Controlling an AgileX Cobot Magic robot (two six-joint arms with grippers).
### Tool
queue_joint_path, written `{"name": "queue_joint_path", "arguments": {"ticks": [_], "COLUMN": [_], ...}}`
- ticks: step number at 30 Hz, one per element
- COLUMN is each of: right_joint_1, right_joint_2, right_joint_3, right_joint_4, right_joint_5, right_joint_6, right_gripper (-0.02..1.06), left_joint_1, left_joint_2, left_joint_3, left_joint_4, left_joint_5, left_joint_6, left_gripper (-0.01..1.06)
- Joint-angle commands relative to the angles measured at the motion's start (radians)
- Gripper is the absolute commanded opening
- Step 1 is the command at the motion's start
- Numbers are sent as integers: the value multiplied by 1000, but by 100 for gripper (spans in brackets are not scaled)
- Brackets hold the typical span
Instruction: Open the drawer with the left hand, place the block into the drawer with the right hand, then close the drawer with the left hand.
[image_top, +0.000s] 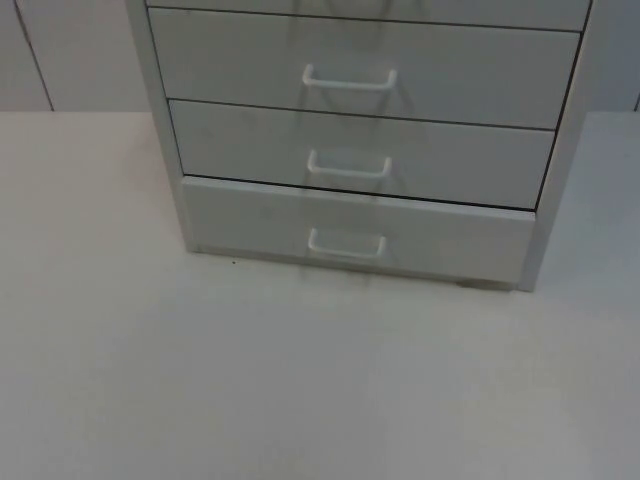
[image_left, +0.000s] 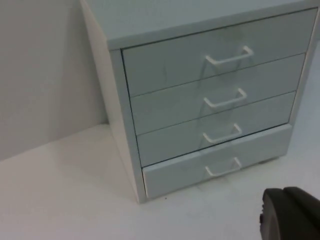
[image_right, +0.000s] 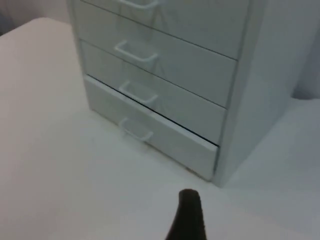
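Observation:
A pale grey drawer cabinet (image_top: 365, 130) stands at the back of the white table, with several drawers stacked in it, each with a white bar handle. The bottom drawer (image_top: 250, 222) juts a little forward of the ones above, and a thin dark gap runs along its top edge. Its handle (image_top: 346, 245) is free. The left wrist view looks at the cabinet (image_left: 150, 30) from its left front, with a black fingertip (image_left: 290, 215) well short of the bottom drawer (image_left: 175, 175). The right wrist view has a black fingertip (image_right: 187, 217) above the table, in front of the bottom drawer (image_right: 165, 137).
White table top (image_top: 300, 380) stretches in front of the cabinet and to both sides. The grey partition wall (image_top: 60, 50) rises behind it.

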Motion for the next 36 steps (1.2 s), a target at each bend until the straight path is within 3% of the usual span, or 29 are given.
{"name": "queue_joint_path", "arguments": {"ticks": [1, 6, 15, 18, 23, 31, 36], "right_joint_1": [3, 3, 3, 3, 3, 3, 3], "right_joint_2": [-51, -144, -240, -252, -287, -319, -319], "right_joint_3": [-5, -5, -5, -5, 36, 80, 94], "right_joint_4": [-91, -206, -216, -226, -229, -231, -234], "right_joint_5": [30, 83, 175, 191, 200, 208, 270], "right_joint_6": [95, 201, 214, 214, 214, 214, 214], "right_gripper": [62, 62, 62, 62, 62, 62, 62], "left_joint_1": [-5, -5, -4, -4, -4, -4, -4], "left_joint_2": [-53, -184, -248, -248, -248, -248, -248], "left_joint_3": [14, 89, 182, 183, 185, 256, 266], "left_joint_4": [-9, -13, -26, -66, -283, -332, -330], "left_joint_5": [25, 23, 67, 76, 78, 89, 122], "left_joint_6": [11, -2, -36, 21, 214, 222, 222], "left_gripper": [0, 0, 0, 0, 0, 0, 0]}}
